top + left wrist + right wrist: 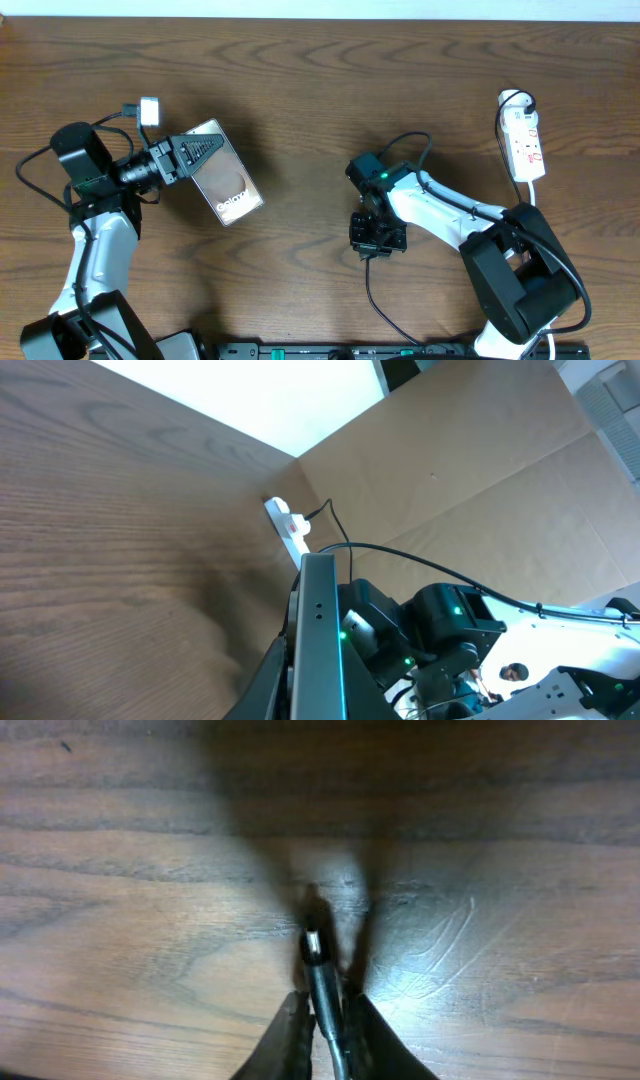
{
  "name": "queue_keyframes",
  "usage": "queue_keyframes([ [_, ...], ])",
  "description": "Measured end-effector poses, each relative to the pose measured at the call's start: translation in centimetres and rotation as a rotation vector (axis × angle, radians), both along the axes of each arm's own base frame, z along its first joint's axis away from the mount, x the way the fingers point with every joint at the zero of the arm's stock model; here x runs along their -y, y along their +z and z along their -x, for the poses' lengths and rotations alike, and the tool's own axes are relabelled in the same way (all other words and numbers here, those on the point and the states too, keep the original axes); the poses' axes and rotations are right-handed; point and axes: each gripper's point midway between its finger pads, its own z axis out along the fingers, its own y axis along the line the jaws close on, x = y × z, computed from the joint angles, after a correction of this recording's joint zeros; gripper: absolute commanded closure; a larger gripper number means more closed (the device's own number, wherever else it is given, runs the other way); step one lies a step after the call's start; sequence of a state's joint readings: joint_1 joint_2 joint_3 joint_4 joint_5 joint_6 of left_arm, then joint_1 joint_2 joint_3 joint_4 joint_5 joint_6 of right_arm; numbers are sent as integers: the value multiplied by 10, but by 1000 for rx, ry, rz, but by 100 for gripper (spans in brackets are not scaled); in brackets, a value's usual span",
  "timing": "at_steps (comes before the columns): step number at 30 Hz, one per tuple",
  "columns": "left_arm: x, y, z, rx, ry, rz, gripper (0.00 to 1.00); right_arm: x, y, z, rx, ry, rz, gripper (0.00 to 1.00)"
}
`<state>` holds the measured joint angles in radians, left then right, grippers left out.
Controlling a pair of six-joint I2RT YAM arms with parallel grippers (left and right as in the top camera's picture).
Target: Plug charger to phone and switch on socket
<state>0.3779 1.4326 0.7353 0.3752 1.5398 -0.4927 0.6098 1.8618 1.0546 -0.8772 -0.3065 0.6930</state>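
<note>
My left gripper (190,150) is shut on the phone (226,180), a brownish glossy slab with white lettering, held tilted above the left of the table. In the left wrist view the phone (318,640) shows edge-on between the fingers. My right gripper (376,238) is closing on the charger's plug tip (313,948), pointing down close over the table near the middle. Its thin black cable (372,290) trails toward the front edge. The white socket (524,140) lies at the far right, with its white cord; it also shows in the left wrist view (288,528).
The wooden table (320,90) spans the overhead view. A black rail (380,351) runs along the front edge. A cardboard wall (470,470) stands beyond the table in the left wrist view.
</note>
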Motion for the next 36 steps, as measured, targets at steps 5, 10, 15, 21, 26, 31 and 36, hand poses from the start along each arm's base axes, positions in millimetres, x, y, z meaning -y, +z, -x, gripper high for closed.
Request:
queue_keyframes([
  [5, 0, 0, 0, 0, 0, 0, 92, 1, 0, -1, 0, 2, -1, 92],
  [10, 0, 0, 0, 0, 0, 0, 93, 1, 0, -1, 0, 5, -2, 94],
  [15, 0, 0, 0, 0, 0, 0, 93, 1, 0, -1, 1, 8, -3, 99],
  [21, 0, 0, 0, 0, 0, 0, 93, -10, 1, -1, -2, 46, -73, 99],
  [26, 0, 0, 0, 0, 0, 0, 93, -41, 4, -1, 0, 143, -279, 99],
  [31, 0, 0, 0, 0, 0, 0, 93, -81, 17, 4, 44, 357, -627, 99],
  [36, 0, 0, 0, 0, 0, 0, 92, -112, 54, 9, 159, 562, -990, 99],
])
